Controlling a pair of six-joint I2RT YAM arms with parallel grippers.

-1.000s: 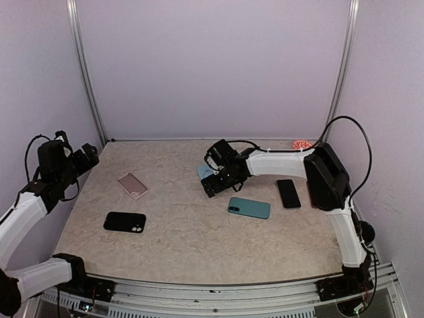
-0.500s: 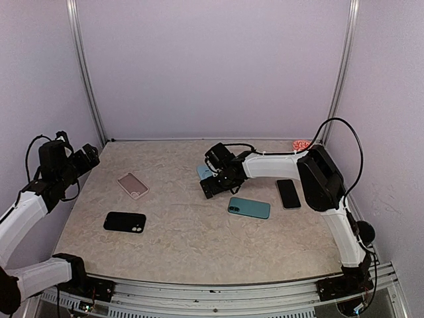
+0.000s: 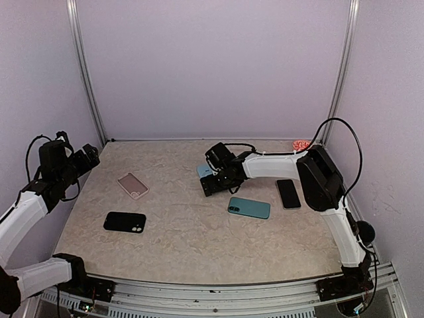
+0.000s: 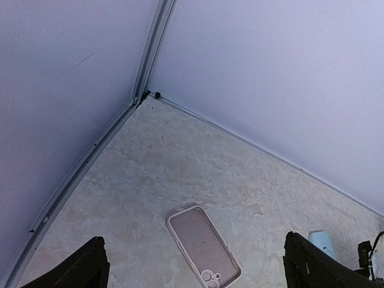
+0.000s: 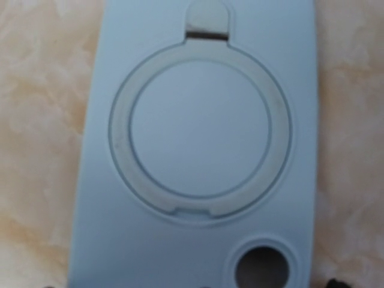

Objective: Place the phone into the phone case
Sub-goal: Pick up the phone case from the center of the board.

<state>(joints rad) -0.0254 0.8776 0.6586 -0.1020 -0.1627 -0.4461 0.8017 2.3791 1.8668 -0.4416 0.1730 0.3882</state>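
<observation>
Two pincers: left pincer (image 3: 93, 157) spread, hangs over worktop (image 3: 185, 245) left edge. Mid-worktop twd far edge, light-blue case (image 5: 192, 144) lies flat right under my right pincer (image 3: 212, 182), long axis running away from it; pincer's spread, can't tell. Black phone (image 3: 288, 193) nr right edge.

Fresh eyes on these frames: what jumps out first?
The right gripper reaches to mid-table, low over a pale blue plastic phone case with a round ring, which fills the right wrist view. Nearby lie a teal phone-shaped slab and a black glossy phone; a pink phone case and a black phone-shaped slab lie toward the left.
</observation>
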